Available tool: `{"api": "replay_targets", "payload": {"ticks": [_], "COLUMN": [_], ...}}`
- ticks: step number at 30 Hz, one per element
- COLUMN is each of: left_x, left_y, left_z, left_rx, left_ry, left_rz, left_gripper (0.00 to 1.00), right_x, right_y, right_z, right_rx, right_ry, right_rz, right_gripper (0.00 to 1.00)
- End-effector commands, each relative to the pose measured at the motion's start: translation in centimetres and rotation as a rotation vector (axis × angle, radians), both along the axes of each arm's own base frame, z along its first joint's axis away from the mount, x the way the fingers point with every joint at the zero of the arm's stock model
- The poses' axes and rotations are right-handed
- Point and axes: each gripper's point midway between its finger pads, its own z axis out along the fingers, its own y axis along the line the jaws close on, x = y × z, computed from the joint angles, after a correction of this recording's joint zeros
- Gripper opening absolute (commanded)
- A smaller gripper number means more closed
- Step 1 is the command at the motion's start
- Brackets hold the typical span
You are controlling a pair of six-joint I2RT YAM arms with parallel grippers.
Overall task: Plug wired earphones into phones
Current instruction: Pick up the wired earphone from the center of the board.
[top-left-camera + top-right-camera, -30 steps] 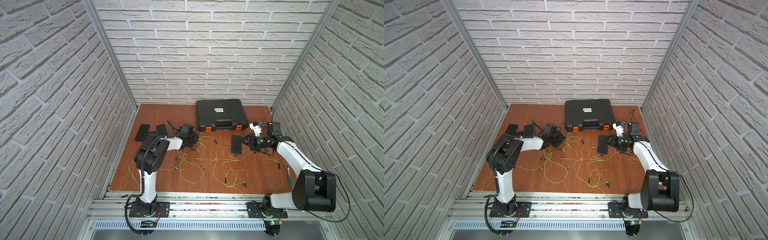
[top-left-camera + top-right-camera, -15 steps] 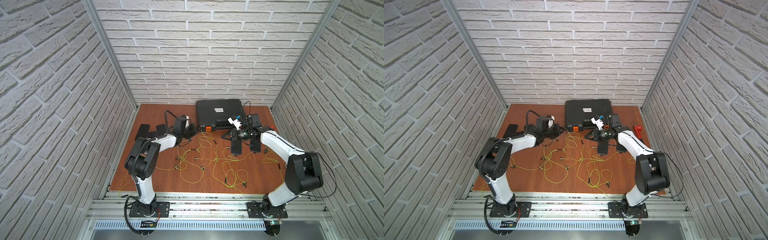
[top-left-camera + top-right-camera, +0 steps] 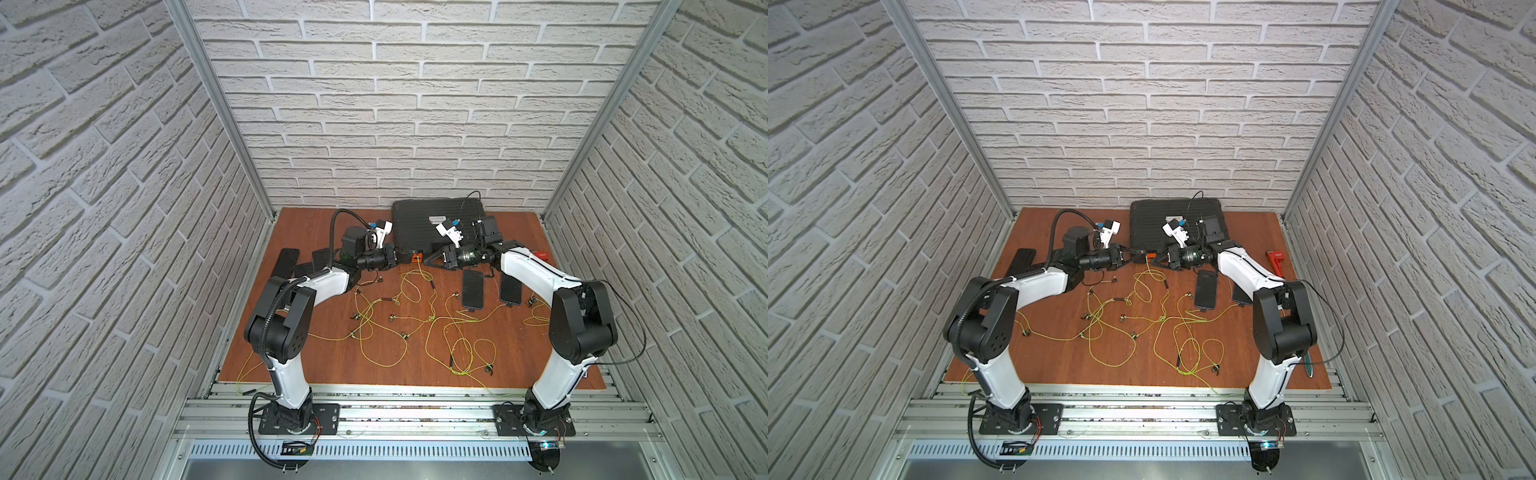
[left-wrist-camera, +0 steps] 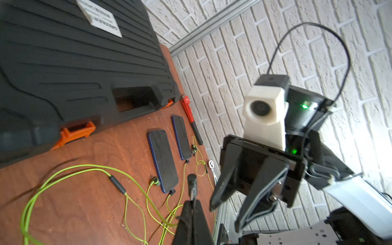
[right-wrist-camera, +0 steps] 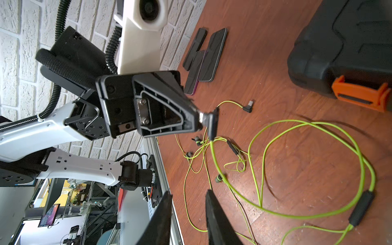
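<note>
The left gripper (image 5: 199, 121) is clamped shut on the dark plug (image 5: 210, 125) of one set of wired earphones. Its yellow-green cable (image 5: 213, 154) hangs from the plug down to the table (image 3: 324, 365). A second ago this gripper sat low just left of the middle. It has since risen and edged to the middle, just in front of the black case (image 3: 419, 220). The right gripper (image 3: 429, 262) has come in from the right over the same second and now points tip to tip at the left one, near it but not touching. Its jaws stand partly apart with nothing between them.

So the plug is off the table and held in mid-air between the two arms. That looks like the start of a handover or a re-grip, probably to turn the plug for insertion.

To the right of the grippers lie two phones (image 3: 473, 289) (image 3: 511, 286). Each seems to have a plug already seated at its near end. At the far left, three more phones (image 5: 212, 55) lie close together with no cable reaching them. Another loose plug (image 5: 248, 108) rests on the table to the left of the grippers, and more cables sprawl across the near middle. By that reading, about two of the five phones are done.
</note>
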Motion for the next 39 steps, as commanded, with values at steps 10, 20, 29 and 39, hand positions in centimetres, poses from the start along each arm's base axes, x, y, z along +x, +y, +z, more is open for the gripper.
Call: {"api": "replay_targets", "payload": {"ticks": [10, 20, 29, 39], "left_x": [-1.2, -1.2, -1.0, -0.8], "left_y": [-0.5, -0.7, -0.6, -1.2], "left_z": [1.5, 0.9, 2.0, 2.0], "left_rx": [-0.097, -0.1, -0.122, -0.139], "left_ry": [-0.077, -0.079, -0.098, -0.098], "left_rz": [-0.108, -0.105, -0.1, -0.109], "left_gripper": [0.0, 0.0, 0.0, 0.0], "right_x": [1.4, 2.3, 3.7, 3.5], "right_y": [1.1, 1.3, -0.7, 0.7], "right_z": [3.4, 3.5, 2.7, 2.8], "right_rx": [0.161, 0.175, 0.144, 0.176], "right_ry": [-0.068, -0.05, -0.04, -0.029], "right_rz": [0.06, 0.042, -0.049, -0.007], "right_gripper": [0.3, 0.28, 0.3, 0.29]}}
